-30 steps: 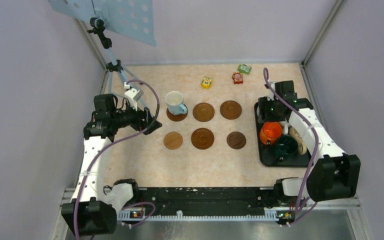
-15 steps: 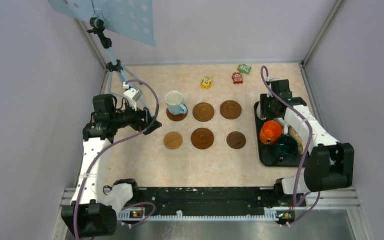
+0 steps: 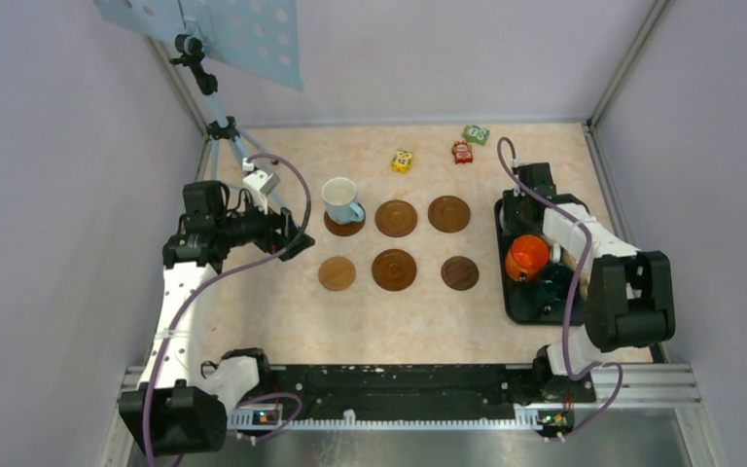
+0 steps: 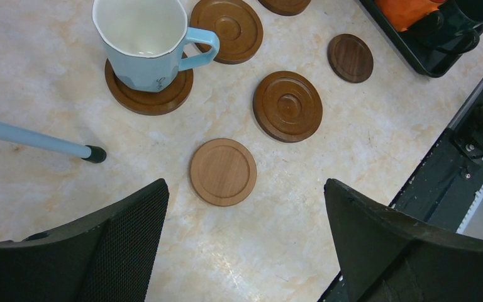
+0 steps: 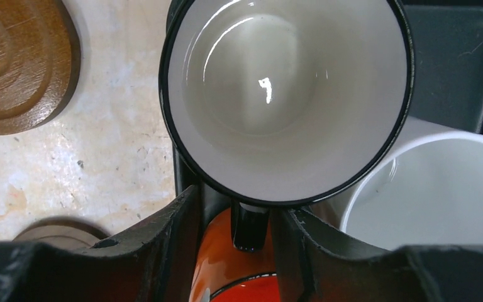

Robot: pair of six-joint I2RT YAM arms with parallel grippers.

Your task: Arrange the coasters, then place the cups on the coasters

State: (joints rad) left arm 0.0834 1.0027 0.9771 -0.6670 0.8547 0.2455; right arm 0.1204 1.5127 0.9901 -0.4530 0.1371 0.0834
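Six brown coasters lie in two rows mid-table, the nearest to my left gripper (image 4: 245, 185) being a light coaster (image 4: 223, 172). A light blue cup (image 3: 340, 199) stands on the back-left coaster (image 4: 148, 97). My left gripper (image 3: 297, 233) hovers open and empty left of the rows. On the black tray (image 3: 502, 209), my right gripper (image 5: 239, 204) straddles the black handle of the white dark-rimmed cup (image 5: 286, 94). One finger nearly touches the handle; a gap shows on the other side. A plain white cup (image 5: 434, 189), an orange cup (image 3: 526, 258) and a dark green cup (image 3: 554, 284) also sit there.
Three small toy blocks (image 3: 403, 161) (image 3: 462, 152) (image 3: 476, 134) lie near the back wall. A tripod (image 3: 224, 126) stands at the back left, one leg tip (image 4: 94, 154) near the blue cup. Walls close in left, right and behind.
My right arm has come down lower over the tray and its jaws have narrowed around the dark-rimmed cup's handle. The left arm has not moved.
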